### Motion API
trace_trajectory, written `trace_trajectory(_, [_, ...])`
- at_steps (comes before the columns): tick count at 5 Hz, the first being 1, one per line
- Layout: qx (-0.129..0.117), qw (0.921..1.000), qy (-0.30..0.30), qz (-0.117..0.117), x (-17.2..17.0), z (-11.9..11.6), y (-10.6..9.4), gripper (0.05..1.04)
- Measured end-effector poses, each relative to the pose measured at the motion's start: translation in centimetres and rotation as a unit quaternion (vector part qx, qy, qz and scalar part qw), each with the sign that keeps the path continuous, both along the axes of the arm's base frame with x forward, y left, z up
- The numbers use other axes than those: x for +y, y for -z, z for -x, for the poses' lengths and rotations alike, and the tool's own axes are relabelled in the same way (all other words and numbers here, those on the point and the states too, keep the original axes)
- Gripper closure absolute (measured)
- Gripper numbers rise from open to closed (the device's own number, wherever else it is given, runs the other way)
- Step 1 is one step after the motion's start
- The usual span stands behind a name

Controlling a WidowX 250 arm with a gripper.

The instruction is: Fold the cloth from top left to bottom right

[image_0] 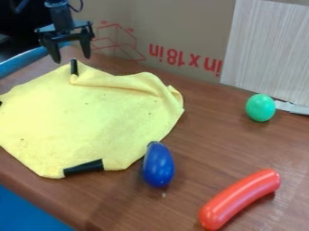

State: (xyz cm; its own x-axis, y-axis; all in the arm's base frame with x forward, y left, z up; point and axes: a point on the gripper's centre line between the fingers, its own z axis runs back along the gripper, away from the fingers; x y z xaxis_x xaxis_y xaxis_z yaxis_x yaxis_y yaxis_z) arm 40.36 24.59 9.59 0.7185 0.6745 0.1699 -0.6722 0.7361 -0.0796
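I've got the claw (72, 59) at upper left in the camera view, hanging from the arm (61, 16), which drops in from the top edge. Wrist near vertical, fingers pointing down, one each side of the black strip (73, 66) at the cloth's top corner as I see it. Claw is released: fingers spread, nothing between them. Can't tell how high the tips sit over the desk (199, 135).

Yellow cloth (78, 117) lies mostly spread out across the left half of the desk, rumpled along its upper right edge. Another black strip (83, 168) on its lower edge. Blue toy (159, 166) right by the cloth's lower right edge, red curved toy (240, 198) at lower right, green ball (260, 108) further back on the right. Cardboard (163, 27) stands behind.
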Motion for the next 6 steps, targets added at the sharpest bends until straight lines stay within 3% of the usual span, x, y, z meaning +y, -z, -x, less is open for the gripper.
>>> trace_trajectory(1, [0.010,0.9999,-0.008,-0.006,0.1,-0.1,0.9,0.110])
trace_trajectory(3, [0.008,0.9998,-0.012,-0.014,0.3,-0.1,2.3,0.693])
trace_trajectory(4, [0.010,0.9998,-0.011,-0.012,0.3,0.1,2.7,0.913])
trace_trajectory(5, [0.011,0.9999,-0.009,0.002,-0.2,0.1,2.6,1.009])
trace_trajectory(6, [0.016,0.9997,-0.013,0.016,-0.4,0.2,2.0,1.022])
